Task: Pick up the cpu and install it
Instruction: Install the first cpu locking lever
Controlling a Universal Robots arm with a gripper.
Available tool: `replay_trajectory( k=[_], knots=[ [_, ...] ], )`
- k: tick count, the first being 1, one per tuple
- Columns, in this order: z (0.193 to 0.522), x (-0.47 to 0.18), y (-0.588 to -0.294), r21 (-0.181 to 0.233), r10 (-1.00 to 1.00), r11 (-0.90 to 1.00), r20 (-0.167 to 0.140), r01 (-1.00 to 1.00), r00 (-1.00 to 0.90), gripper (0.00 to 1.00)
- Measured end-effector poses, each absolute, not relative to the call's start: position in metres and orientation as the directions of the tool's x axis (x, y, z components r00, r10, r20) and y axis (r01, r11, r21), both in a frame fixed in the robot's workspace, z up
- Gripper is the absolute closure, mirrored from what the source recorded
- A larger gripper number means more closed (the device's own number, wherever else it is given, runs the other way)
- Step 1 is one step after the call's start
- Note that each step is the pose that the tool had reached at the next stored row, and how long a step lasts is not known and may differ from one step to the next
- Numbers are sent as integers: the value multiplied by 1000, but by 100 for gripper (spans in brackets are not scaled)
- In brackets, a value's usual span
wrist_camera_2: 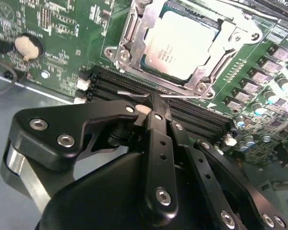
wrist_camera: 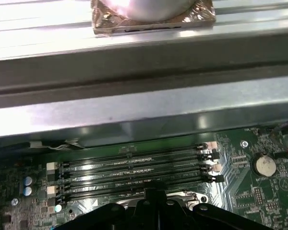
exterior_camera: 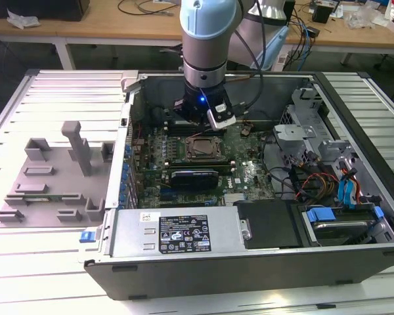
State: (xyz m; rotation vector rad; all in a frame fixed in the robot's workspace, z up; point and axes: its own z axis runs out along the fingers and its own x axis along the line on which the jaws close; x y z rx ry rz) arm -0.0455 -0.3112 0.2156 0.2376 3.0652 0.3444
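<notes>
Motherboard: cpu beyond tool

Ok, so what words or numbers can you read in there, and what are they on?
No text can be read for sure; here is where print stands.
Big black label on the grey metal box at the case front: white print and signs, too small.
Small white sticker beside it: too small.
cpu in its socket, second wrist view: dark lines of print, blurred.
Green board: tiny white markings, blurred.
</notes>
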Motion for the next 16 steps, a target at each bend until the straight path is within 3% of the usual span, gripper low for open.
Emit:
replay_trajectory(
  k=[16],
  knots=[
    [208, -45, -308, 206, 261, 946, -34, 249, -965, 89]
  ],
)
